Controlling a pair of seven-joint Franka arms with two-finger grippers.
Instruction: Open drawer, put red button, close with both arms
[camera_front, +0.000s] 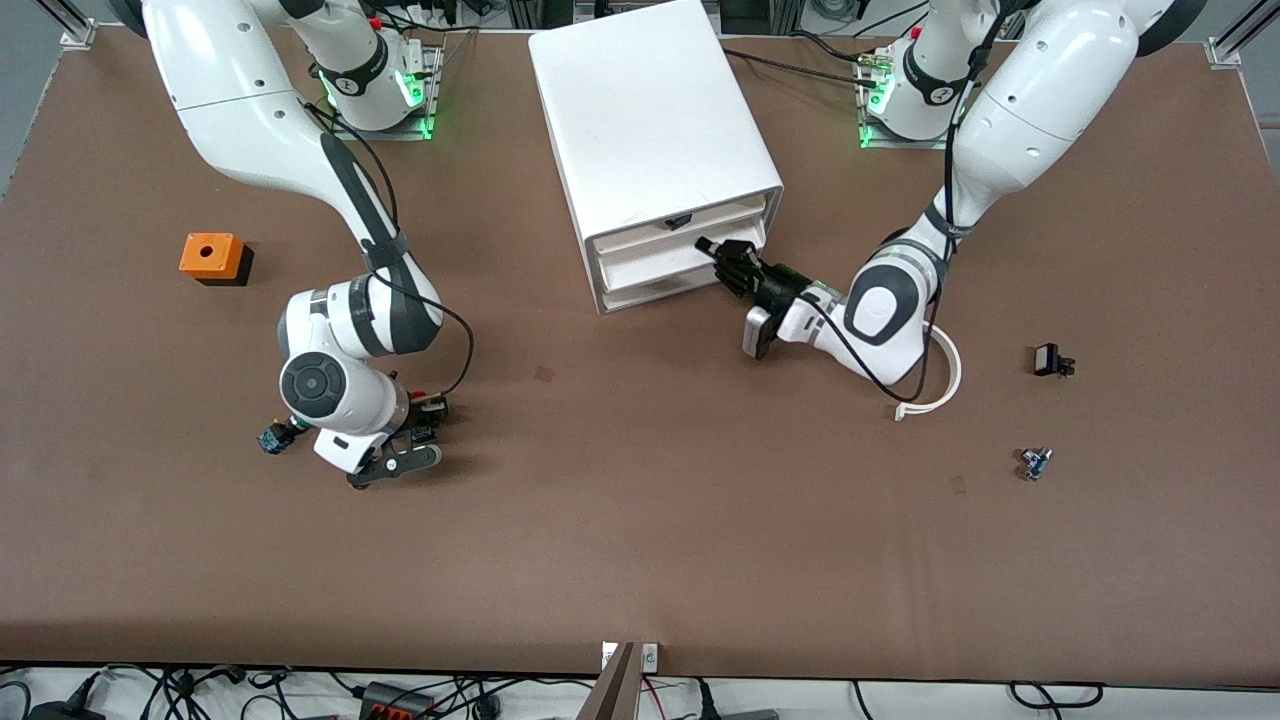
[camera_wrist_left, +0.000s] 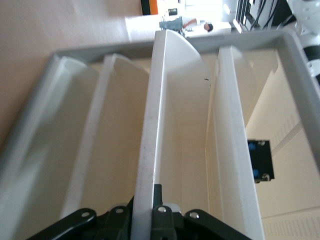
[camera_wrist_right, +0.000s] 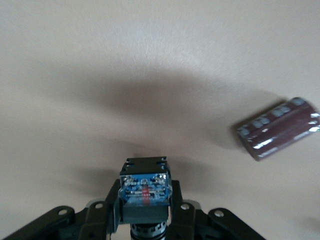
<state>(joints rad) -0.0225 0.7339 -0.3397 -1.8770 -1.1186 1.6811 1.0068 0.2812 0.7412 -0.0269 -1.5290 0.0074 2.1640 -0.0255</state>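
The white cabinet stands at the middle of the table near the arms' bases. My left gripper is at its front, shut on the front lip of the drawer just below the top one. In the left wrist view the fingers clamp that white lip. My right gripper is low over the table toward the right arm's end, shut on the red button. The right wrist view shows the button's black-and-blue body between the jaws of the right gripper; its red cap is hidden there.
An orange box with a hole sits toward the right arm's end. A small dark cylindrical part lies beside the right gripper and shows in the right wrist view. A black part and a blue part lie toward the left arm's end.
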